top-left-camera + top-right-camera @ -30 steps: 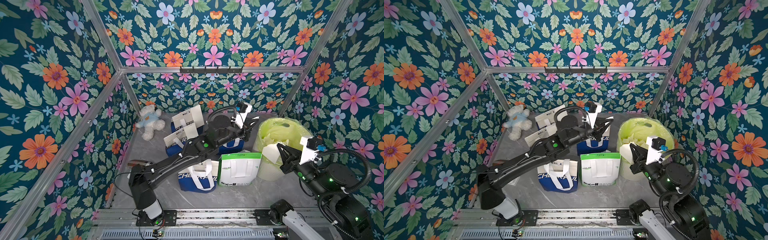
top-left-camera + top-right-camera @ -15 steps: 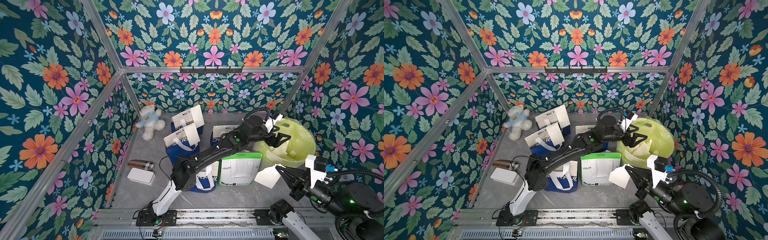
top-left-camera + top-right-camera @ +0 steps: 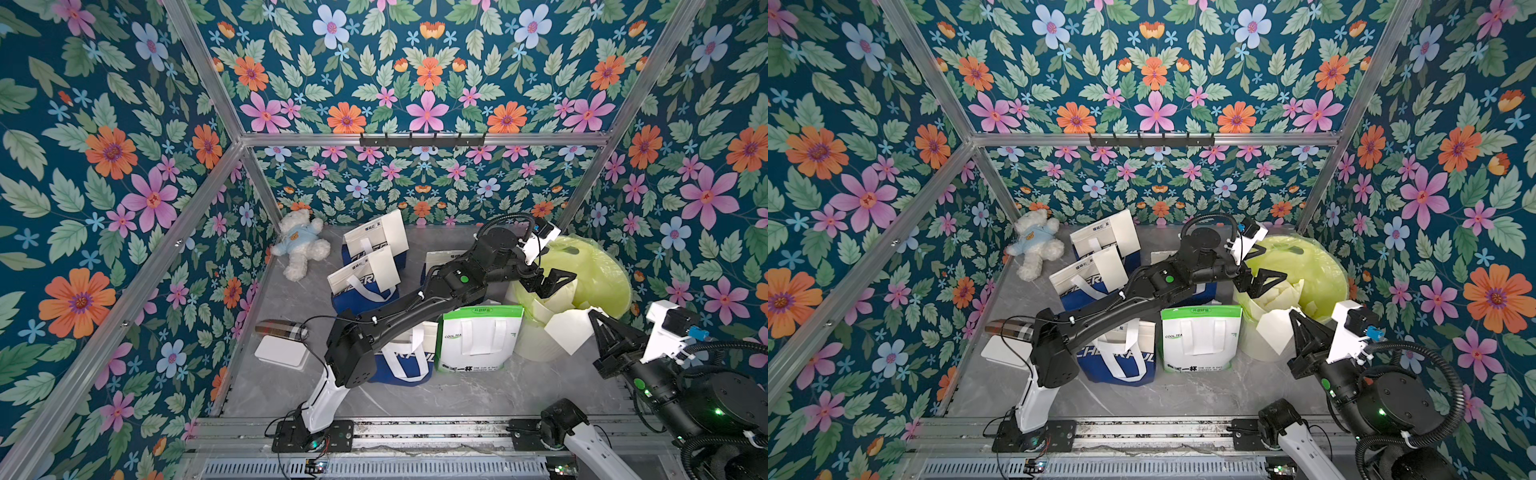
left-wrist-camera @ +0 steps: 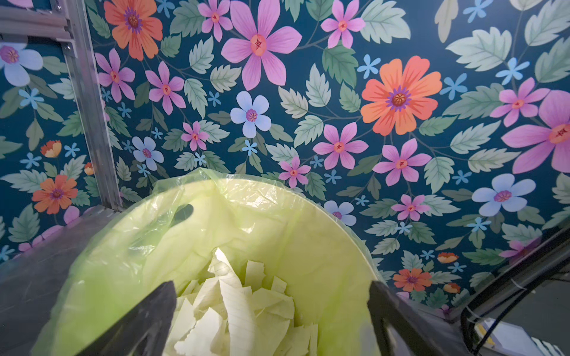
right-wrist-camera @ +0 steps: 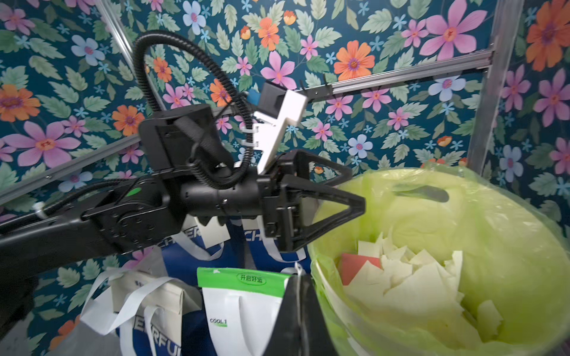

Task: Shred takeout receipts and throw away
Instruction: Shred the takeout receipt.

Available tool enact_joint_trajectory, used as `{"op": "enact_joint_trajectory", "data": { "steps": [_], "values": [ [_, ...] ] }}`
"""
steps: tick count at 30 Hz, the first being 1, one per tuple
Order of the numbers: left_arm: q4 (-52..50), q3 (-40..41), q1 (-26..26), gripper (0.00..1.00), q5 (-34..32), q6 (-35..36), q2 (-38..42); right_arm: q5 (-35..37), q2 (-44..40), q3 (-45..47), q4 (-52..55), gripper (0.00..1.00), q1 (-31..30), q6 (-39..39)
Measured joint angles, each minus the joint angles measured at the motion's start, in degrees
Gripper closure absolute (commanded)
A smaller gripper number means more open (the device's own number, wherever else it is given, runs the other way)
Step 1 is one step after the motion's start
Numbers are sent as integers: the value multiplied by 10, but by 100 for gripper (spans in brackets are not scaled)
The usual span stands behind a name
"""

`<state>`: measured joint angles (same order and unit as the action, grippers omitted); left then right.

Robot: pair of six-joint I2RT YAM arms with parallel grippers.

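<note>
Both top views show my left gripper (image 3: 557, 284) (image 3: 1273, 284) open over the round bin (image 3: 598, 270) (image 3: 1320, 266) with its yellow-green liner. Nothing is between its fingers. In the left wrist view the left gripper (image 4: 271, 285) hangs above several torn white receipt scraps (image 4: 234, 308) lying in the bin (image 4: 308, 234). My right gripper (image 3: 592, 313) (image 3: 1292, 311) is shut on a white receipt piece (image 3: 567, 332) (image 3: 1275, 328) at the bin's near side. The right wrist view shows the right gripper (image 5: 298, 279) closed, with the paper edge-on.
A green-and-white takeout bag (image 3: 478, 336) stands left of the bin. Blue-and-white bags (image 3: 365, 270) stand behind and beside it under the left arm. A teddy bear (image 3: 299, 245) lies at the back left. A white box (image 3: 280, 351) lies by the left wall.
The left arm swung right from above the bags to the bin and its gripper opened; the white piece it carried is gone. The right gripper drew back toward the front with its piece.
</note>
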<state>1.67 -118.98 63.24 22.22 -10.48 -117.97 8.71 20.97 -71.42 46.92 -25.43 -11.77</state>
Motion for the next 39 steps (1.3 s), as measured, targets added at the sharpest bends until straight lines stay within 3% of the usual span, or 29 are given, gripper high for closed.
{"op": "enact_joint_trajectory", "data": {
  "steps": [5, 11, 18, 23, 35, 39],
  "values": [
    [33, 92, -1, 1, 3, 70, 104, 1, 55, -23, -3, 100, 0, 0],
    [84, 262, -2, 2, 54, 123, 249, -73, 124, -29, -40, 100, 0, -7],
    [208, 466, -12, 20, 109, 96, 379, -169, 180, -22, -127, 100, 0, -46],
    [267, 496, -20, 26, 140, 58, 395, -241, 206, -14, -181, 100, 0, -71],
    [397, 581, -82, 23, 138, -43, 442, -366, 223, -15, -235, 100, 0, -103],
    [433, 594, -99, 30, 137, -88, 437, -381, 224, -11, -252, 100, 2, -105]
  ]
}}
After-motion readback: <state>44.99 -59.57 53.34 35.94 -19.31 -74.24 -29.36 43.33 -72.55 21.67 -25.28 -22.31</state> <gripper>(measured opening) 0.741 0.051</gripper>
